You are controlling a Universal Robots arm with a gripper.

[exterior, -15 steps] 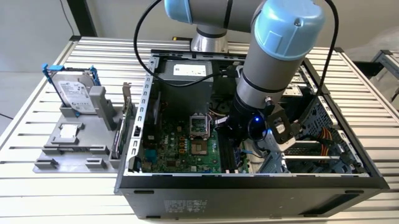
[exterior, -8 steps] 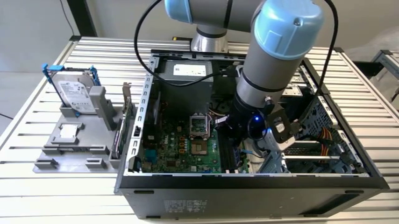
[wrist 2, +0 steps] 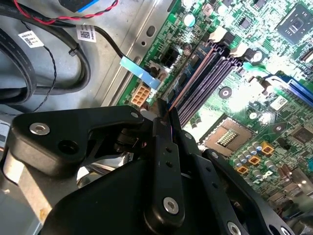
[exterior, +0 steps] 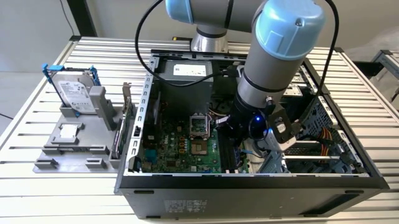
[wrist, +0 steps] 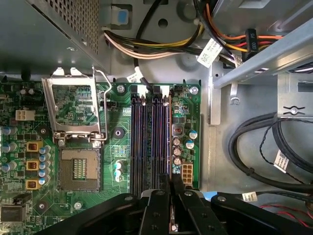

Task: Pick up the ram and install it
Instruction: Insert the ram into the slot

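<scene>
- The arm is reaching down into the open PC case (exterior: 249, 179) in the centre of the exterior view, with the gripper (exterior: 249, 140) low over the green motherboard (exterior: 181, 147).
- In both wrist views the black fingers (wrist 2: 164, 128) are pinched together on something thin; looks like the ram's (wrist: 169, 147) edge, running up from the fingertips in the first wrist view.
- That strip sits in line with the outermost of the dark memory slots (wrist: 146, 142), right next to the row of capacitors.
- The empty CPU socket (wrist: 78, 169) is beside the slots.
- At the exterior view's left, the silver hard drive (exterior: 74, 93) stands in a grey holder (exterior: 68, 149) on the table.
</scene>
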